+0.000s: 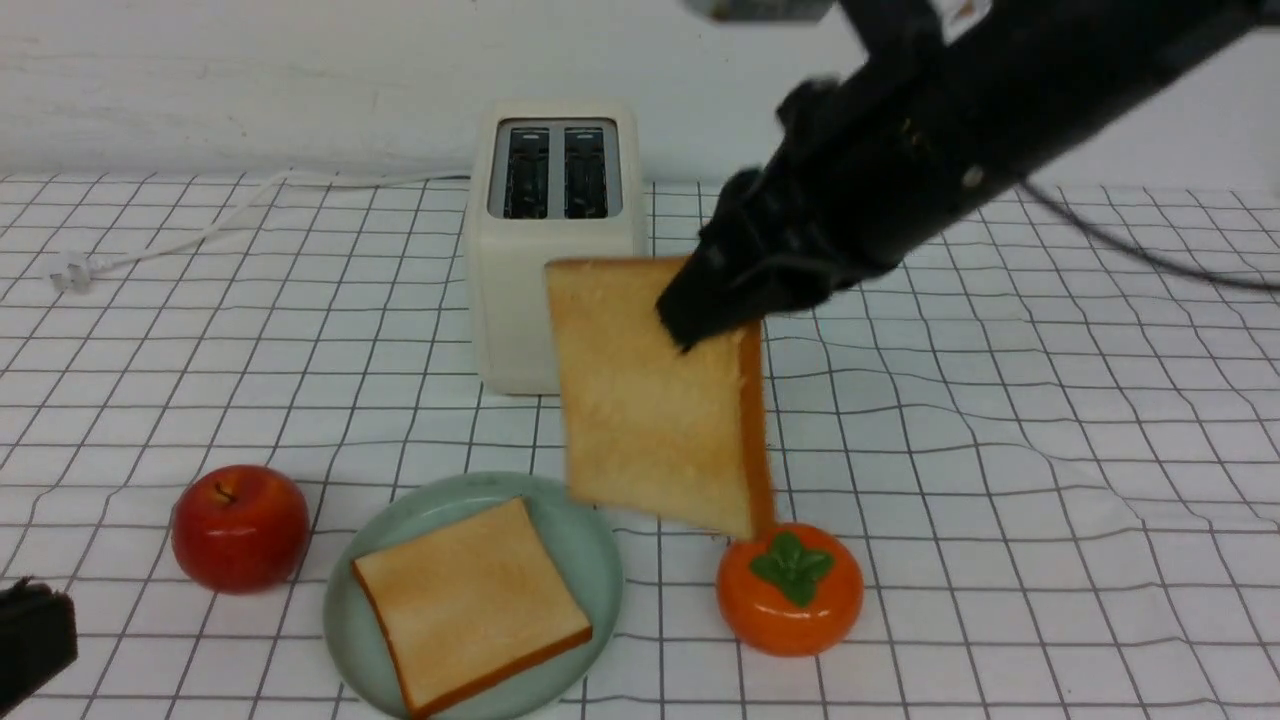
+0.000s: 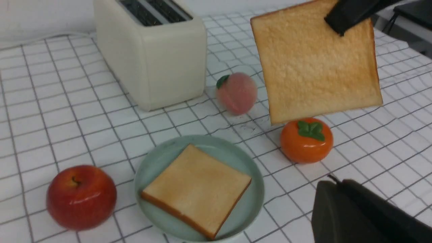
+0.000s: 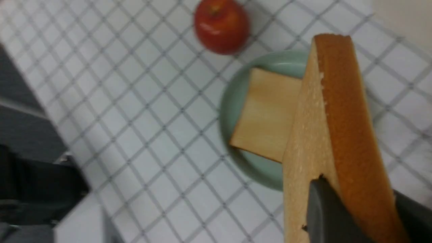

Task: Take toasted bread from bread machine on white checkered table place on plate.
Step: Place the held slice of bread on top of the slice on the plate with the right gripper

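Right gripper [image 1: 705, 312] — tight on a toasted bread slice [image 1: 650, 420] by its top corner, aloft before the bread machine [image 1: 515, 300].

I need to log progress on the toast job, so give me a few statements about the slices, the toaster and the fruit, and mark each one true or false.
1. The first slice lies flat on the plate. True.
2. The right claw holds the second slice in the air by its upper corner. True.
3. One slot of the toaster has bread in it. False: both slots are empty.
4. The red apple sits on the plate. False: it stands on the table beside the plate, on the robot's left.
5. A peach lies on the table near the toaster. True, as seen in the left wrist view.
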`<control>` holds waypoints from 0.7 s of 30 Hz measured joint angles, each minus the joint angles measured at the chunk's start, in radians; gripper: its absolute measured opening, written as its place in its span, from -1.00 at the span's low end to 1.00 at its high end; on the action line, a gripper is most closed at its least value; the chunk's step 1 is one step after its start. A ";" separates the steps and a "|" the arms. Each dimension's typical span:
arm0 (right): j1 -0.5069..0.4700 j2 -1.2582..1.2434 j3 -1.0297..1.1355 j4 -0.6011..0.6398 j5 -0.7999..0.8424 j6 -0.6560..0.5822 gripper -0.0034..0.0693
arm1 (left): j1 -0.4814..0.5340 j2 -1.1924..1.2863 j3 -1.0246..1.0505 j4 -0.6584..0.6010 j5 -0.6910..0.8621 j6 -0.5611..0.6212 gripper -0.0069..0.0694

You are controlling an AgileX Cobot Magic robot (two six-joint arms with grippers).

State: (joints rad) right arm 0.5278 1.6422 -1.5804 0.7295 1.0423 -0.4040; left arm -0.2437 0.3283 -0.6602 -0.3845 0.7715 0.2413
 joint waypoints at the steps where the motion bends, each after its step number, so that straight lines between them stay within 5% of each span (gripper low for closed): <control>1: 0.004 0.010 0.039 0.089 -0.045 -0.060 -0.59 | 0.000 0.000 0.000 0.024 0.004 -0.021 -0.85; 8: 0.011 0.203 0.148 0.590 -0.140 -0.403 -0.59 | 0.000 0.000 0.000 0.234 0.014 -0.213 -0.85; 21: 0.011 0.398 0.151 0.695 -0.231 -0.465 -0.49 | 0.000 0.000 0.000 0.274 0.020 -0.260 -0.85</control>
State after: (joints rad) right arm 0.5390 2.0405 -1.4298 1.4250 0.8118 -0.8693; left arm -0.2437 0.3283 -0.6602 -0.1102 0.7920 -0.0184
